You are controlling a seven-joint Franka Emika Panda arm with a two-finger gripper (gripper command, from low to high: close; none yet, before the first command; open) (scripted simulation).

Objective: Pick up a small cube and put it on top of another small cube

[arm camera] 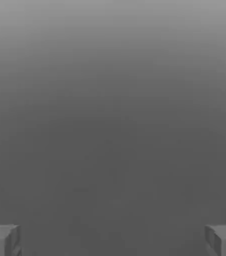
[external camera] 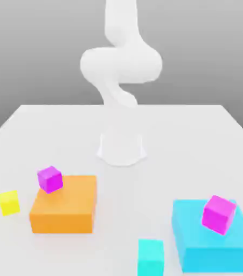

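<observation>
White arm [external camera: 120, 62] upper centre of exterior view, base [external camera: 122, 149] mid-frame on the table [external camera: 199, 135]. Yellow small cube [external camera: 9, 202] at lower left, sitting on the table just beside the orange block [external camera: 64, 207], not touching it. Magenta cube [external camera: 50, 179] on the orange block's upper-left corner. Second magenta cube [external camera: 219, 214], tilted, on the big cyan block [external camera: 215, 240] at lower right. Small cyan cube [external camera: 151, 257] at bottom centre, on the table just left of the cyan block. Hand view: tool [arm camera: 113, 240] spread wide, one fingertip [arm camera: 2, 240] in each bottom corner, nothing between them, plain grey surface beyond.
</observation>
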